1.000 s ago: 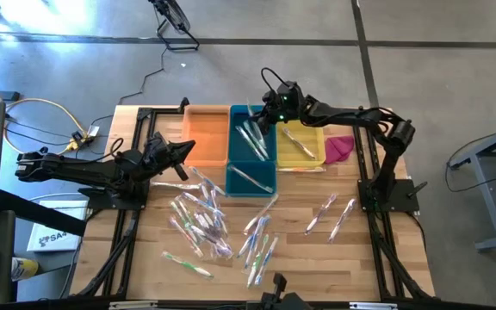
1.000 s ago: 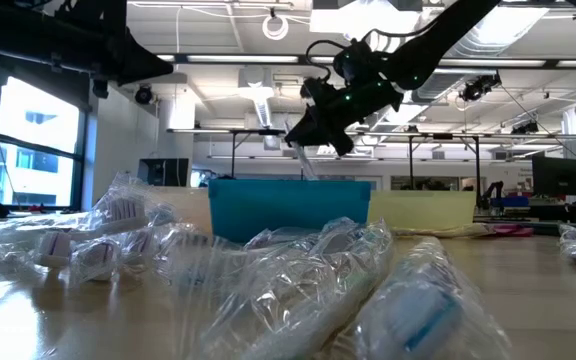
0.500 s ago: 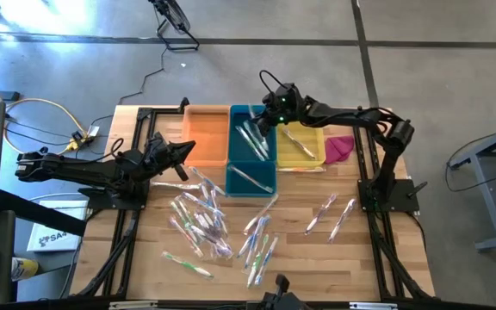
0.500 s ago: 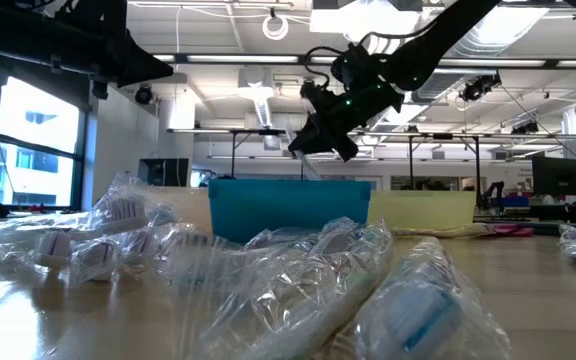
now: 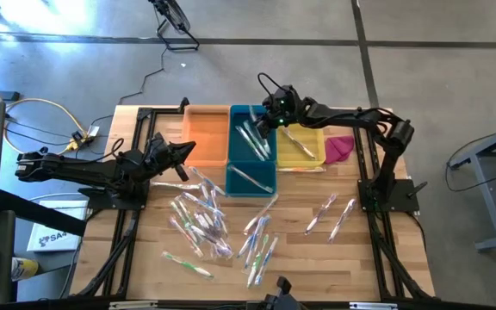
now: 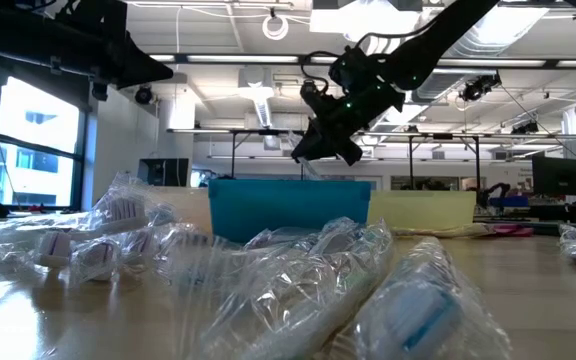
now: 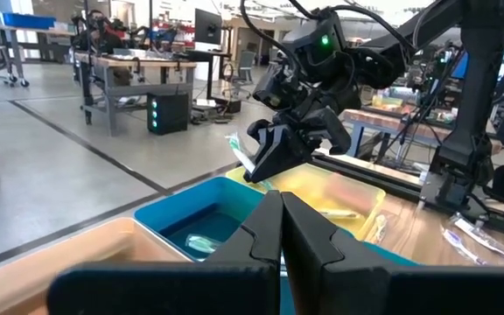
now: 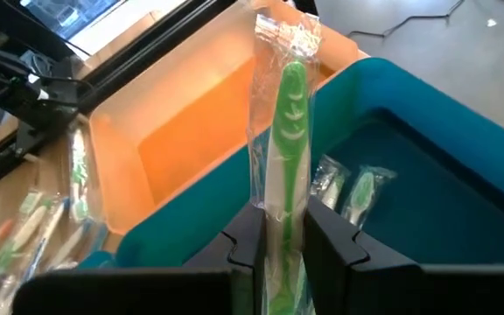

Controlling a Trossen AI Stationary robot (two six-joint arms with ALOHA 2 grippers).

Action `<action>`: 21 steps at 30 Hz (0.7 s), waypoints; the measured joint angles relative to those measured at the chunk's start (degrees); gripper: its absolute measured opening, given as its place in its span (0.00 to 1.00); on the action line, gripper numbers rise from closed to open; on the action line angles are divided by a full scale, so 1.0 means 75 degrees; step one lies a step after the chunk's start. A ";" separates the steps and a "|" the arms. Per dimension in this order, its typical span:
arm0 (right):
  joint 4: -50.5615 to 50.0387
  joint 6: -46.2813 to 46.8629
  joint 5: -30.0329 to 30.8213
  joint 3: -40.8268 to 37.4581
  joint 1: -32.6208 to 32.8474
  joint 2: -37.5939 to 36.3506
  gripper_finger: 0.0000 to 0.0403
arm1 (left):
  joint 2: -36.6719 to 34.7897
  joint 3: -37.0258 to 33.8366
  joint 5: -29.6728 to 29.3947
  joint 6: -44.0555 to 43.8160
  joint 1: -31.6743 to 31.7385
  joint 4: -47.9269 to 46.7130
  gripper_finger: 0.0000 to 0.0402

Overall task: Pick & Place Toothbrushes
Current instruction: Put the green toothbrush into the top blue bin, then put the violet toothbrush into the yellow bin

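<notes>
A pale wooden slatted table carries orange, blue and yellow plastic bins, a pink cloth, and scattered clear-wrapped toothbrushes.

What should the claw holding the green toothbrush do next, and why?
Probably open and drop it. The right claw is shut on a wrapped green toothbrush and hangs above the blue bin, which already holds other toothbrushes. The left claw waits shut near the orange bin.
</notes>
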 joint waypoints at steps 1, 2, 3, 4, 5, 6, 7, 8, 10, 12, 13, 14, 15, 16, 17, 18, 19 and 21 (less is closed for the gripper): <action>-0.0030 0.0000 -0.0002 0.0000 0.0000 0.0000 0.11 | -0.0002 0.0001 -0.0003 -0.0044 0.0000 0.0000 0.00; -0.0066 0.0000 0.0001 0.0000 0.0000 0.0000 0.11 | 0.0000 0.0001 -0.0003 -0.0047 0.0000 -0.0003 0.00; -0.0074 0.0000 0.0001 0.0000 0.0000 0.0000 0.11 | -0.0001 0.0001 -0.0003 -0.0045 0.0000 -0.0003 0.00; -0.0071 -0.0003 -0.0002 0.0000 0.0000 0.0000 0.11 | 0.0001 0.0003 -0.0003 -0.0045 0.0000 -0.0003 0.00; -0.0063 -0.0001 -0.0002 0.0000 0.0000 0.0000 0.11 | 0.0001 0.0003 -0.0003 -0.0048 0.0000 -0.0003 0.00; -0.0052 0.0000 -0.0002 0.0000 0.0000 0.0000 0.11 | 0.0000 0.0003 -0.0003 -0.0048 0.0000 -0.0003 0.00; -0.0050 -0.0002 0.0004 0.0000 0.0000 0.0000 0.12 | 0.0000 0.0000 -0.0003 -0.0048 0.0000 -0.0003 0.00; -0.0055 -0.0003 0.0042 0.0000 0.0000 0.0000 0.13 | 0.0001 0.0002 -0.0003 -0.0048 0.0000 -0.0003 0.00; -0.0056 -0.0006 0.0208 0.0000 0.0000 0.0000 0.17 | -0.0001 0.0002 -0.0003 -0.0048 0.0000 -0.0003 0.00; -0.0048 -0.0017 0.0368 0.0000 0.0000 0.0000 0.23 | 0.0001 0.0003 -0.0003 -0.0051 0.0000 -0.0003 0.00; -0.0050 -0.0046 0.0411 0.0000 0.0000 0.0000 0.25 | -0.0002 0.0003 -0.0003 -0.0054 0.0000 -0.0003 0.00; -0.0046 -0.0055 0.0417 0.0000 0.0000 0.0000 0.27 | -0.0002 0.0000 -0.0003 -0.0071 0.0000 -0.0003 0.00; -0.0036 -0.0055 0.0417 0.0000 0.0000 0.0000 0.29 | 0.0001 0.0003 -0.0003 -0.0076 0.0000 -0.0003 0.00; -0.0007 -0.0058 0.0401 0.0000 0.0000 0.0000 0.30 | -0.0001 0.0001 -0.0003 -0.0077 0.0000 -0.0003 0.00; 0.0025 -0.0064 0.0390 0.0000 0.0000 0.0000 0.32 | 0.0000 0.0002 -0.0003 -0.0080 0.0000 -0.0003 0.00; 0.0034 -0.0065 0.0389 0.0000 0.0000 -0.0001 0.33 | 0.0001 0.0003 -0.0003 -0.0078 0.0000 -0.0003 0.00; 0.0045 -0.0067 0.0385 0.0000 0.0000 0.0000 0.35 | 0.0000 0.0001 -0.0003 -0.0079 0.0000 -0.0003 0.00; 0.0130 -0.0067 0.0379 0.0000 -0.0006 0.0000 0.36 | 0.0001 0.0003 -0.0003 -0.0080 0.0000 -0.0003 0.00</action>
